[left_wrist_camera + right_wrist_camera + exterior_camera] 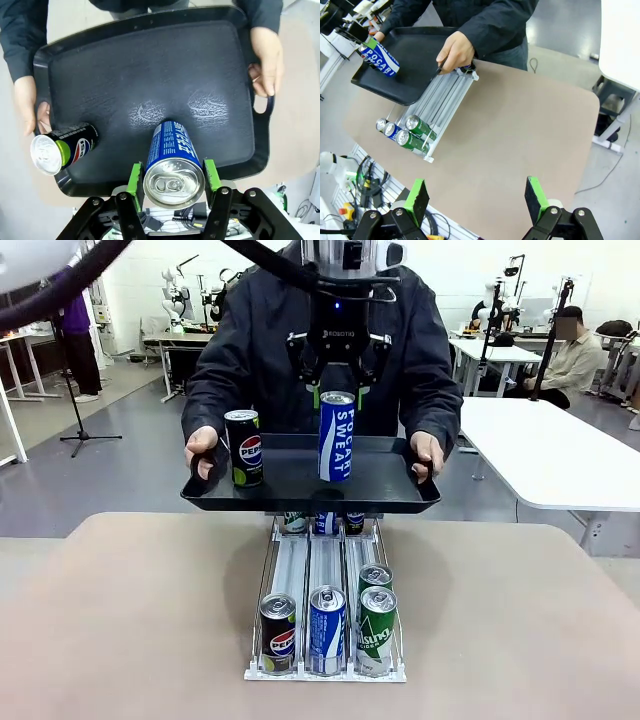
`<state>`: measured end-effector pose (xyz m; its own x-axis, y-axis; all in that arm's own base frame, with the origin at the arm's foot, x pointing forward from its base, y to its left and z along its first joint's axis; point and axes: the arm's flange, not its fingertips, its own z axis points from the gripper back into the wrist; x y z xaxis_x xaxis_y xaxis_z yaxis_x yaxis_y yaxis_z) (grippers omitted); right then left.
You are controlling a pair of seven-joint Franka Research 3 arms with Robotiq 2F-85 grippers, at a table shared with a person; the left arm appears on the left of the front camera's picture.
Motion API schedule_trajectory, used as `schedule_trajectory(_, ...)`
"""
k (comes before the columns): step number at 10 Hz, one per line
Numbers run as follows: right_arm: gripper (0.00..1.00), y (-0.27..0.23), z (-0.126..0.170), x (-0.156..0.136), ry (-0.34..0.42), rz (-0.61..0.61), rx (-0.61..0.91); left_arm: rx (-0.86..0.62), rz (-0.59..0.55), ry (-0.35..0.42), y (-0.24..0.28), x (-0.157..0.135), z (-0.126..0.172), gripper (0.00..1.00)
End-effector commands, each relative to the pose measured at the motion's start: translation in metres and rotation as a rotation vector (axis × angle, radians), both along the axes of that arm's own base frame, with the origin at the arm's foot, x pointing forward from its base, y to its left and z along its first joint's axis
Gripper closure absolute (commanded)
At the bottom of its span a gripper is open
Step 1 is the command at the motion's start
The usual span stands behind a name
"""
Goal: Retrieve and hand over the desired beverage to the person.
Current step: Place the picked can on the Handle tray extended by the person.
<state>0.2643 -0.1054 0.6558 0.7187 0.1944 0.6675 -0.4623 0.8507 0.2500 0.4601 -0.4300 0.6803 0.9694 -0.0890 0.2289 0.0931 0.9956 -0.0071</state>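
Front view shows the left gripper hanging over the middle of a black tray, its green pads clamped on the top of a blue Pocari Sweat can — the can stands upright, and whether its base touches the tray floor cannot be told from here. The person at the far side of the table holds the tray by both handles. A black Pepsi can stands upright at the tray's left end, just beside one hand. Below the tray's near edge, a white three-lane can rack sits on the table with a Pepsi, a blue can and two green cans at its front. Left wrist view looks straight down on the held can's silver lid, a pad pressed to each side. Right wrist view has the right gripper spread wide, holding nothing — above bare tabletop, well apart from the rack.
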Motion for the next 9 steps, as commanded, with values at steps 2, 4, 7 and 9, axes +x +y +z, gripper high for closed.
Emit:
schedule_trajectory(2,0.00,0.001,-0.001,0.001,-0.006,0.026,0.024,0.018,0.022,0.040,-0.014,0.017,0.012,0.42)
schedule_trajectory(4,0.00,0.001,-0.001,0.001,-0.006,0.026,0.024,0.016,0.027,0.057,-0.012,0.020,0.005,0.42)
schedule_trajectory(7,0.00,0.001,-0.001,0.001,-0.006,0.026,0.024,0.014,0.021,0.063,-0.011,0.023,0.001,0.42)
schedule_trajectory(9,0.00,0.001,-0.001,0.001,-0.006,0.026,0.024,0.008,0.019,0.066,-0.011,0.023,0.002,0.00)
